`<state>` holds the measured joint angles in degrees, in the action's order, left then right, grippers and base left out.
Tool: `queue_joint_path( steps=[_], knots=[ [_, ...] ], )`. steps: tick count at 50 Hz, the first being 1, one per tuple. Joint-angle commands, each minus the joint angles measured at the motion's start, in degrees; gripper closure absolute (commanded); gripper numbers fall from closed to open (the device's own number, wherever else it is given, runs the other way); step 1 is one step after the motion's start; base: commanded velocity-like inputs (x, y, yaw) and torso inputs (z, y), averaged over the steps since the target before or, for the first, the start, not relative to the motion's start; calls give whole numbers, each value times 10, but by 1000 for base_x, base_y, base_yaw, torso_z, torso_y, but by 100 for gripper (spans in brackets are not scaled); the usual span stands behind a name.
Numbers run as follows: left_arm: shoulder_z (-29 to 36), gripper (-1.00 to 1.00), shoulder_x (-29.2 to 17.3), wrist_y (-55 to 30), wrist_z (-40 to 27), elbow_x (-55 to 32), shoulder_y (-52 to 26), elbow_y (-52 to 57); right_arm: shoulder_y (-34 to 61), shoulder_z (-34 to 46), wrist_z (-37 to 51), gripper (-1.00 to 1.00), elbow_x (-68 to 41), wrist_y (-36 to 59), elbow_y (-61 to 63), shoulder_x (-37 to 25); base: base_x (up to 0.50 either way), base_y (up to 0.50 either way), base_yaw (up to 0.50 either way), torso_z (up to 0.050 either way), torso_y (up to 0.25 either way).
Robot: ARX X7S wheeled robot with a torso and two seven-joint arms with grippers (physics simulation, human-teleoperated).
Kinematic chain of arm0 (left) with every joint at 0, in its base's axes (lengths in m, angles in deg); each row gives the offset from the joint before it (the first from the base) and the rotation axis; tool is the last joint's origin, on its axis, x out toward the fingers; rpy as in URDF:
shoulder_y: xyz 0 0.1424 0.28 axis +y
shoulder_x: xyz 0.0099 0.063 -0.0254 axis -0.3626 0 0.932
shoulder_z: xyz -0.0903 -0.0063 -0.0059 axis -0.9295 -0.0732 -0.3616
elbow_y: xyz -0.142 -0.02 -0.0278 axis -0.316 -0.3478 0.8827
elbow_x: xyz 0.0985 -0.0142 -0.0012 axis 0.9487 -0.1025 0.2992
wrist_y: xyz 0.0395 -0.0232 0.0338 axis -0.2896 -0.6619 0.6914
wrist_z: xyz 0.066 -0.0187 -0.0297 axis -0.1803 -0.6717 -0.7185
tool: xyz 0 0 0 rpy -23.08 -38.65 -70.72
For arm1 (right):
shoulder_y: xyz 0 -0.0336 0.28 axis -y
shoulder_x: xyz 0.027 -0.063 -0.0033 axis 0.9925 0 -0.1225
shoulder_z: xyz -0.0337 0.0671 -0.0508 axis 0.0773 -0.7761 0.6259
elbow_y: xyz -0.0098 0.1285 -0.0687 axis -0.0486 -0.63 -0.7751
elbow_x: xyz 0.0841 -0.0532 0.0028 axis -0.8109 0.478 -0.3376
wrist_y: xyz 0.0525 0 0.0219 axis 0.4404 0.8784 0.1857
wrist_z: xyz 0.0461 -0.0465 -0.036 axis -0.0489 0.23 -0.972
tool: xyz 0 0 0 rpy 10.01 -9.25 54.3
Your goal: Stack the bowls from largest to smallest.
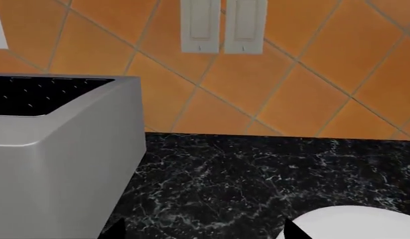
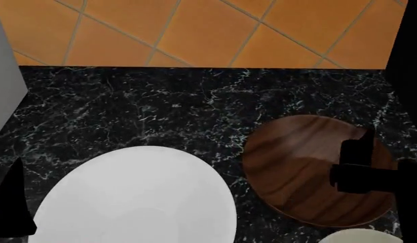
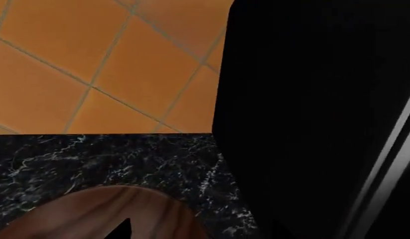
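Wood-grain bowl [image 2: 316,169]: sat toward the worktop's [image 2: 161,109] right edge, mouth up, round, so no long axis.
Handling: I judged it stiff, light, slick; best pinched at the rim.
Right pincer [image 2: 360,164]: hung over its right rim; spread I couldn't tell.
White bowl [image 2: 137,200]: near the front edge.

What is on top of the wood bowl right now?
Only the right gripper hangs over the wood bowl; no bowl sits in it. The patch beneath the gripper is hidden.

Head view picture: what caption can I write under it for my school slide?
Robot's right gripper over the wooden bowl, beside the big white bowl on a black marble counter.
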<state>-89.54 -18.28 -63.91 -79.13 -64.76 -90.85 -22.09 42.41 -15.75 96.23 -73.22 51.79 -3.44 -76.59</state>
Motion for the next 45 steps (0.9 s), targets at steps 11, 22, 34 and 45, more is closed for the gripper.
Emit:
queue_joint_path(
  steps=[11,22,34,45],
  knots=[
    [-15,-100,-2,32,-2,-15,14,-10,52,22,-34,-100,17,-1,-200,-12,0,0,0,0,0],
    [9,-100,-11,63,-7,-6,32,-18,9,-17,-32,-100,1,17,-167,-8,0,0,0,0,0],
    [16,-100,-15,68,-17,-14,33,-22,7,-57,-38,-100,-21,32,-199,24,0,0,0,0,0],
    [34,-100,-17,81,-24,-13,40,-28,56,-91,-36,-100,-32,52,-279,43,0,0,0,0,0]
  ],
)
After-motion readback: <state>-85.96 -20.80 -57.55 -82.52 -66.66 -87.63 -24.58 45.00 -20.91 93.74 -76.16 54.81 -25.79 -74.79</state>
